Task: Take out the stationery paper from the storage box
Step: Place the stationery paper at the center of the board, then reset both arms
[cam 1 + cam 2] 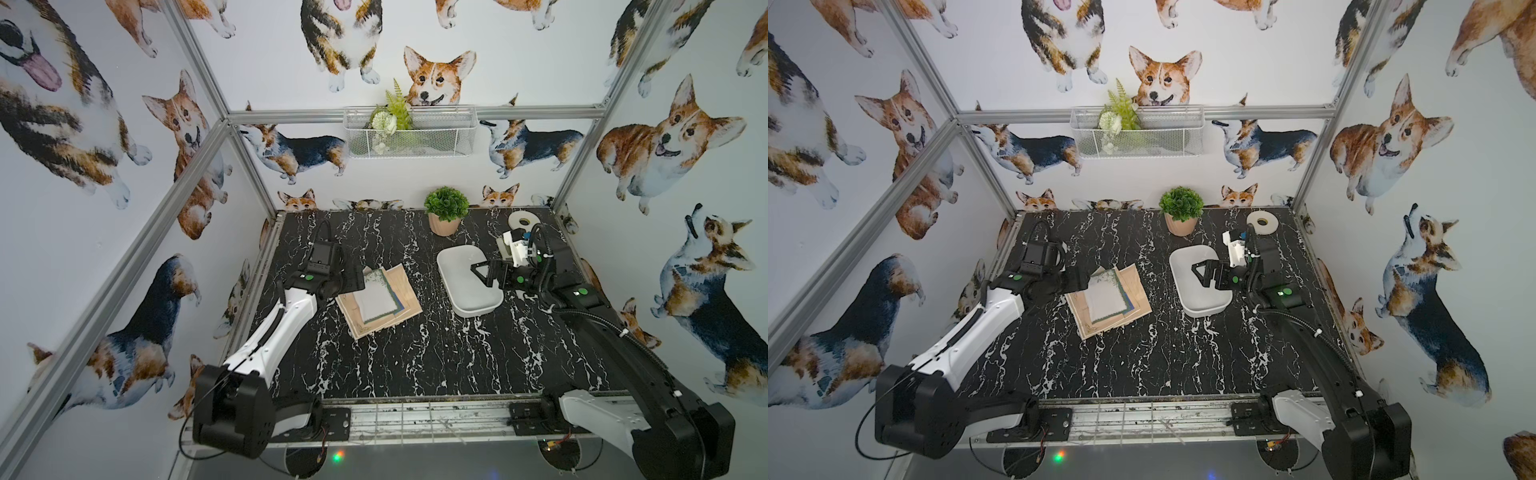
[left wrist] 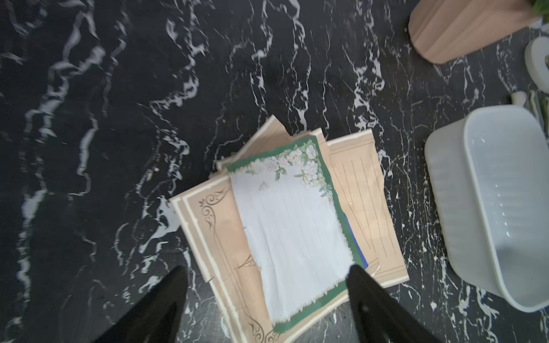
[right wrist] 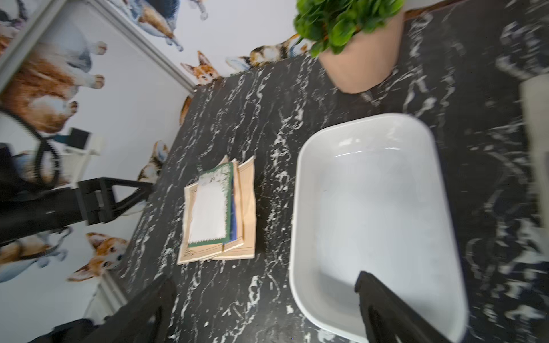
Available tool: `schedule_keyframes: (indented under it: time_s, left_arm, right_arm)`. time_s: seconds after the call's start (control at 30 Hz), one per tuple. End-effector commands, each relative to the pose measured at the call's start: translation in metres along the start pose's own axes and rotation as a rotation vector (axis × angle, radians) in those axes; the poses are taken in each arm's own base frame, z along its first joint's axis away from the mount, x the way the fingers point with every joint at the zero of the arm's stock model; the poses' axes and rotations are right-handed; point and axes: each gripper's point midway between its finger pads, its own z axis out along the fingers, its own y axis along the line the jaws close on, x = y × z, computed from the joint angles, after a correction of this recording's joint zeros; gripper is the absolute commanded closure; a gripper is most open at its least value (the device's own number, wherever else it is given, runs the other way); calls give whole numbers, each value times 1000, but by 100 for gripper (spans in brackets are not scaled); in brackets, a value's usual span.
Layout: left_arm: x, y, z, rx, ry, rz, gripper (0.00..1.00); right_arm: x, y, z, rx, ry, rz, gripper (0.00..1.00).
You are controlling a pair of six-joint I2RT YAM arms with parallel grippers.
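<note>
Left of centre in both top views, my left gripper [image 2: 267,271] hangs with its jaws spread wide over the left end of the stationery paper [image 1: 378,299]. The paper is a fanned stack lying flat on the black marble table [image 1: 415,365], apart from the storage box [image 1: 453,257] at right of centre. My right gripper [image 3: 266,277], jaws likewise spread, hovers over the box's right side.

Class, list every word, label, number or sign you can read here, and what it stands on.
None can be read.
The stationery paper shows only ruled lines, scrolls and flowers; the storage box is plain white; the tape roll bears no legible print.
</note>
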Motion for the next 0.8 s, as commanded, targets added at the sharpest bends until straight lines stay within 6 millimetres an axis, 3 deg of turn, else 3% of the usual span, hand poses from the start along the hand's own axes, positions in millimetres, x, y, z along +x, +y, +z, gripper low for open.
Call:
schedule_keyframes:
  time_s: [0.0,0.13,0.27,0.37,0.6,0.77]
  left_arm:
    - [-36,32,-28,-181,-220,44,0]
    - [-57,53,-44,-319,-374,104,0]
    - [-47,63,-22,-343,-456,175,0]
    - [-41,69,-1,-299,-500,194,0]
    - [-20,92,45,-245,-427,169,0]
    - [-14,97,66,-228,-494,183,0]
  right_arm:
    - [-12,-62,-29,377,-134,-70,0]
    - [-20,-94,-34,536,-257,-144,0]
    - [-17,-119,-28,653,-288,-227,0]
    - [-17,-150,-28,808,-371,-237,0]
    - [2,-182,-1,864,-422,-333,0]
    - [22,-211,7,834,-424,-253,0]
